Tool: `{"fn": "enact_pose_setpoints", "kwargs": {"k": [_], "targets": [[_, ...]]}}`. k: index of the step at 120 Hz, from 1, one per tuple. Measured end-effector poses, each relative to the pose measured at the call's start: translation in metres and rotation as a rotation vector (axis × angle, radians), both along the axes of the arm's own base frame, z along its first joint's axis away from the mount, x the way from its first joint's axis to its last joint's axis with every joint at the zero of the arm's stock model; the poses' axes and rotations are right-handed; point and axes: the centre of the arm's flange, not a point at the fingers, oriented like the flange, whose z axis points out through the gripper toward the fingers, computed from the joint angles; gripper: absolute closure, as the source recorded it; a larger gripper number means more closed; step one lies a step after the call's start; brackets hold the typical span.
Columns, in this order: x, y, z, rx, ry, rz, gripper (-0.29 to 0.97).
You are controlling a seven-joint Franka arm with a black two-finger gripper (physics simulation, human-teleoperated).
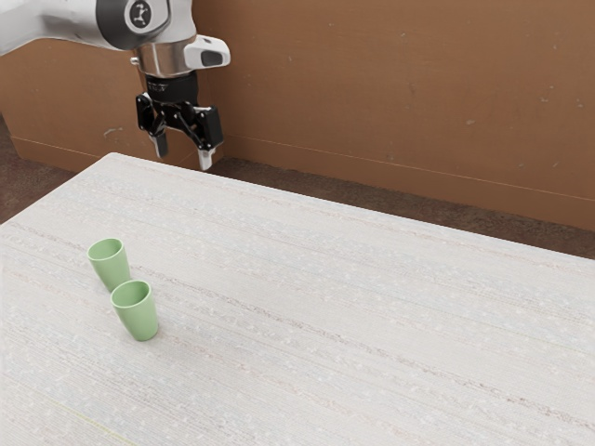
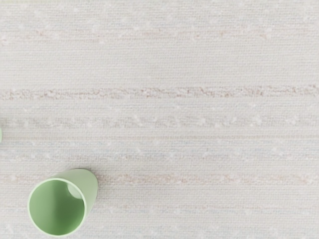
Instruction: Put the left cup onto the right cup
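Gripper (image 1: 182, 155): fingers spread, holding nothing, high over the table's (image 1: 372, 307) far edge.
Far cup (image 1: 109, 263): upright, toward the exterior view's left.
Near cup (image 1: 136, 309): upright, just beside far cup.

Upright green cup (image 2: 57, 204), open mouth up, on pale streaked table (image 2: 189, 99)

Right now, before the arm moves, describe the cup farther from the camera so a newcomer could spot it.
On the pale table, two light green cups stand upright close together toward the exterior view's left. The rear cup is the one nearer the brown wall and the raised gripper; the front cup, its lookalike, stands nearer the camera, slightly to the exterior view's right.
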Motion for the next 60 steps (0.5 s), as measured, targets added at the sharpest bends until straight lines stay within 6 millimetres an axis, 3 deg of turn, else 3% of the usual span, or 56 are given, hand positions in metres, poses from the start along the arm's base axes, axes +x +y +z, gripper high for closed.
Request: {"fn": "enact_pose_setpoints", "kwargs": {"k": [60], "targets": [[0.003, 0.005, -0.012, 0.001, -0.006, 0.006, 0.00]]}}
